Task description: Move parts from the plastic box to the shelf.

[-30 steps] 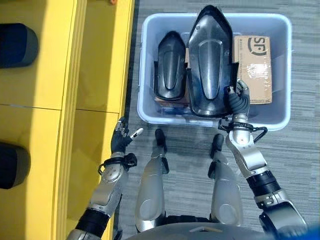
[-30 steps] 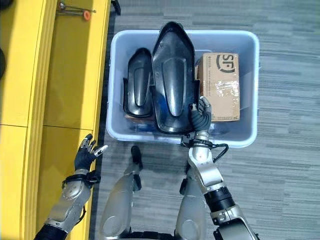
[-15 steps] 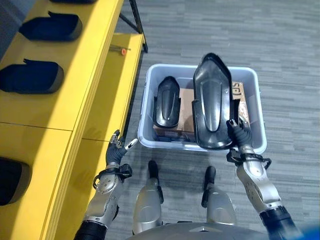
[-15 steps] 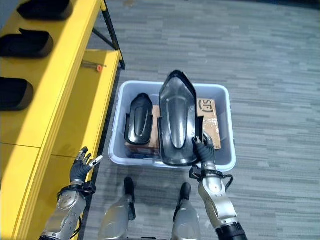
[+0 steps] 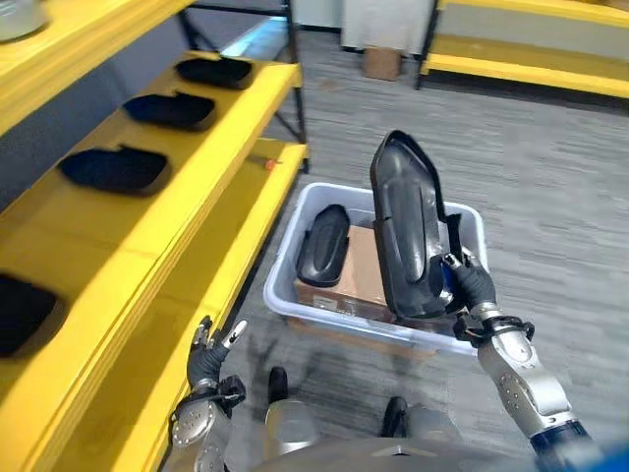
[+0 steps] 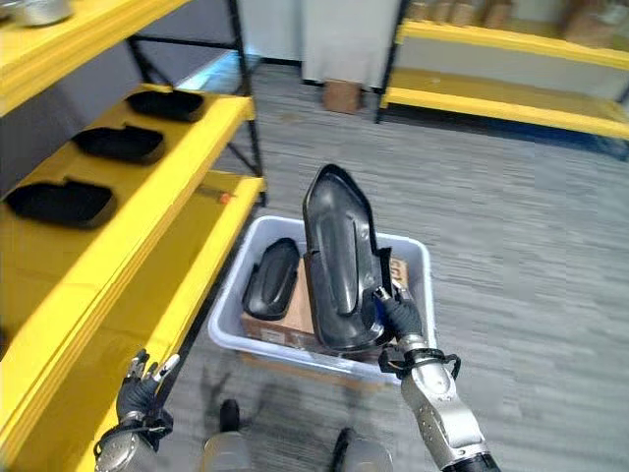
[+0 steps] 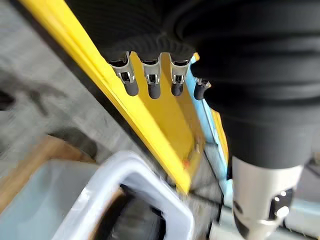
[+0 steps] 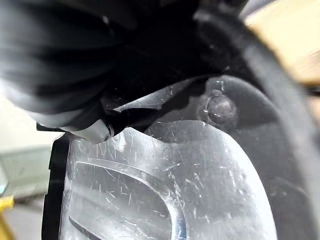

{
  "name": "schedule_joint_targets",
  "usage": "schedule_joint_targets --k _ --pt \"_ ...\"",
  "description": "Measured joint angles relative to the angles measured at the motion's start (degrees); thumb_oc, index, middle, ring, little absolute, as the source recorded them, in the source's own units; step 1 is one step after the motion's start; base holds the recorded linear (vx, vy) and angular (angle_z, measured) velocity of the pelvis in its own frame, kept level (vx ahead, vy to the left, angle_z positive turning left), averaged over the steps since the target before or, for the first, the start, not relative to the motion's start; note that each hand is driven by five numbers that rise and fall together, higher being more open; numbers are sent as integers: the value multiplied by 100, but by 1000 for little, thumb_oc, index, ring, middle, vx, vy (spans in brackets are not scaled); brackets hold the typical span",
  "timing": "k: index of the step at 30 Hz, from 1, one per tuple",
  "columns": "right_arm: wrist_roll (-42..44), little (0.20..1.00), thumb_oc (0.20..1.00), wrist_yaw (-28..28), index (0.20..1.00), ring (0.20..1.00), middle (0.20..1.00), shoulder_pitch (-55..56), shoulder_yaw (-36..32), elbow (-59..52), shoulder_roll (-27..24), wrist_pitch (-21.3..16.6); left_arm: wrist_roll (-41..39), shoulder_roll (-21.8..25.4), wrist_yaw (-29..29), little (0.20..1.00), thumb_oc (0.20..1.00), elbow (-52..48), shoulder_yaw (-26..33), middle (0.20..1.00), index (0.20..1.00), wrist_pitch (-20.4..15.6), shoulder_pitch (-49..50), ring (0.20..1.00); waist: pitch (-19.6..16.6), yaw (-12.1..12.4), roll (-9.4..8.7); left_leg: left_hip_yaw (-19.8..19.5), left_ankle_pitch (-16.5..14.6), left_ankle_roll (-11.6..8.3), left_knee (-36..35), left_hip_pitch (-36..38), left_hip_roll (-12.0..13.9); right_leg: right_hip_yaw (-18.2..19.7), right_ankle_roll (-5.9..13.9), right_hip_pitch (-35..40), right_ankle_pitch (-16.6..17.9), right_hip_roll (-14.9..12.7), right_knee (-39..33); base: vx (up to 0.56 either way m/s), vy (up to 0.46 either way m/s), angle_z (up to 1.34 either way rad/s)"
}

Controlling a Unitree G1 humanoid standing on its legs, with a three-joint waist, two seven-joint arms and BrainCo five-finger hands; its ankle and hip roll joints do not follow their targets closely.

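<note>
The left hand (image 5: 208,356) hangs beside the shelf (image 5: 187,226), fingers released and empty. The right hand (image 5: 470,287) grasps the lower end of the long black part (image 5: 408,236), held upright above the plastic box (image 5: 285,270), on the box's side away from the shelf. Risk: a one-ended grasp may let the part pivot or slip. A second part (image 5: 322,241) lies in the box. Other parts (image 5: 113,169) occupy the shelf; collision is possible on placement.

Black parts: four on shelf (image 5: 197,167), one in box (image 5: 285,285), one held.
</note>
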Motion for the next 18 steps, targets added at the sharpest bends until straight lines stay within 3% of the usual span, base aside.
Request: schedule_joint_targets --k 1,2,4,5,6,7,9,10,11,13,18 --pt "-25 200 200 -8 200 200 200 193 -250 -51 -30 -20 2 5 -2 1000 1000 135 -1 1000 1000 1 -182 1000 47 -37 -64 378 -11 -1 152 -223 -41 -454 -75 99 20 -222 -124 -190 -157 222" --pt "-171 200 200 -25 200 200 200 431 -548 -63 -6 -18 3 29 2 1000 1000 276 0 1000 1000 4 -357 1000 58 -52 -102 970 169 -112 897 -456 -77 -1024 -249 241 132 -458 -236 -200 -110 224" --pt "-207 200 200 -13 200 200 200 740 -740 -123 66 -44 5 87 0 1000 1000 284 13 1000 1000 0 -366 1000 62 -134 -136 1473 150 -254 1933 -346 43 -1471 -319 367 229 -577 -492 -134 -3 148" --pt "-264 200 200 11 200 200 200 1096 -968 -242 253 -153 5 83 -13 1000 1000 263 -9 1000 1000 1 -411 1000 60 -276 -184 1677 92 -348 2505 -284 155 -1724 -276 468 339 -639 -650 -65 73 139" --pt "-293 200 200 -21 200 200 200 1446 -1215 -396 523 -156 5 48 -41 1000 1000 144 -7 1000 1000 -1 -371 1000 63 -471 -199 1738 96 -403 2629 -41 221 -1855 -162 478 351 -675 -738 -51 140 117" --pt "-293 200 200 -56 200 200 200 1558 -1307 -339 569 -154 9 44 -49 1000 1000 80 -29 1000 1000 -2 -334 1000 77 -608 -182 1739 149 -456 2269 365 257 -1838 -147 385 368 -683 -696 -84 335 66" --pt "-286 200 200 -97 200 200 200 1911 -1755 -259 890 -164 60 47 -90 1000 1000 168 -182 1000 1000 83 -600 1000 146 -929 -8 2234 133 -555 1445 1077 233 -2021 32 312 487 -820 -467 -15 386 68" --pt "-205 200 200 -170 200 200 200 2104 -2189 -190 1156 -193 75 44 -222 1000 1000 83 -237 1000 1000 100 -841 1000 173 -1246 14 2543 135 -839 806 1092 -125 -2260 200 184 640 -1191 -307 13 284 92" --pt "-158 200 200 -252 200 200 200 2161 -2101 -101 1199 -168 98 151 -257 1000 1000 -9 -220 1000 1000 96 -836 1000 195 -1297 -122 2511 200 -745 861 1061 -325 -2121 267 99 800 -1243 -406 -10 287 41" --pt "-144 200 200 -225 200 200 200 2278 -1784 -112 1275 -152 225 348 -257 1000 1000 -17 -65 1000 1000 120 -768 1000 220 -1223 -367 2500 -145 -555 1462 817 -344 -1807 311 40 1132 -1315 -668 -14 183 -34" --pt "-141 200 200 -219 200 200 200 1883 -1461 -101 1276 -116 286 421 -244 1000 1000 52 140 1000 1000 119 -727 1000 228 -1042 -438 2416 -568 -350 2017 549 -534 -1699 394 50 1552 -1550 -910 11 158 2"
